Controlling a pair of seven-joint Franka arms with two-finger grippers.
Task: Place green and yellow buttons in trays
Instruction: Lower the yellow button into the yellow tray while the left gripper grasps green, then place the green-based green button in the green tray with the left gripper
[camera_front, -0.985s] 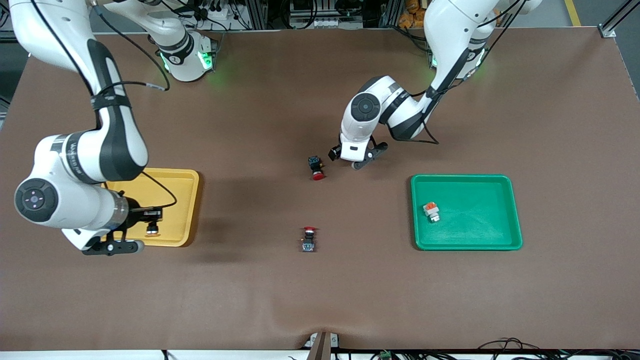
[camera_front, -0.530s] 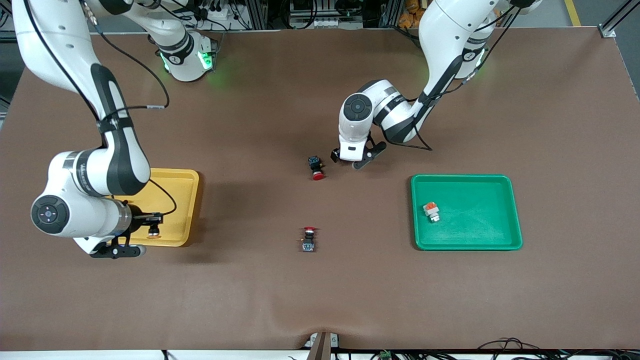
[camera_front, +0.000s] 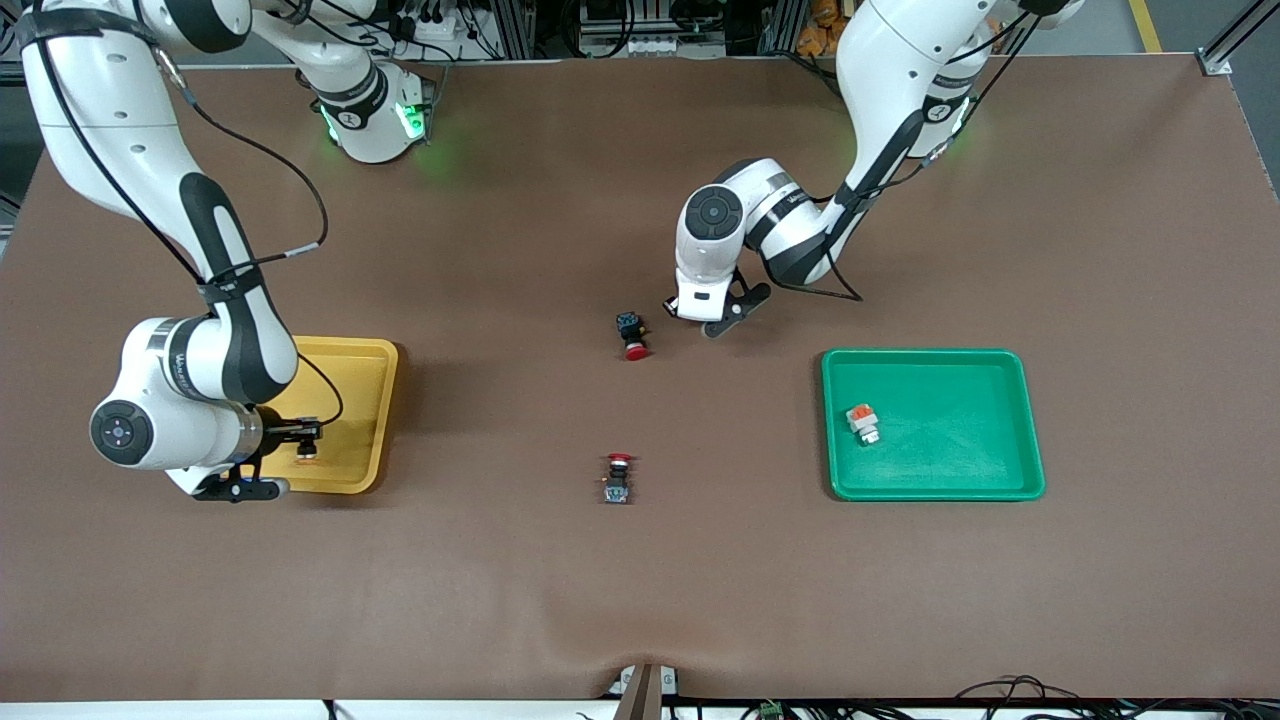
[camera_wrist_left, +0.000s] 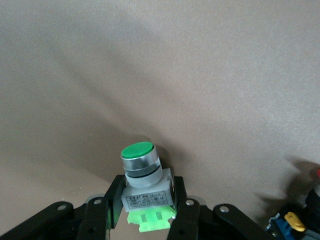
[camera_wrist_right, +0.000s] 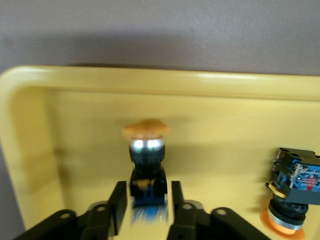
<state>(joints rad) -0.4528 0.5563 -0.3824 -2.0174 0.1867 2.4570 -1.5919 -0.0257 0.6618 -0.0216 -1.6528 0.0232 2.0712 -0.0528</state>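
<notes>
Front view: right gripper (camera_front: 300, 445) over yellow tray (camera_front: 375, 400), left gripper (camera_front: 705, 315) low mid-table; one button (camera_front: 862, 422) lies in green tray (camera_front: 985, 385).

Left wrist: fingers (camera_wrist_left: 112, 202) clamp green button (camera_wrist_left: 141, 175), likely for carrying to green tray.

Right wrist: fingers (camera_wrist_right: 117, 205) pinch yellow button (camera_wrist_right: 147, 160) over tray, likely for release; second yellow button (camera_wrist_right: 292, 192) lies inside.

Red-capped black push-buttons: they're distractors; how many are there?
2 red-capped buttons lie on the brown table: one farther from the front camera, the other nearer. More may be hidden.
</notes>
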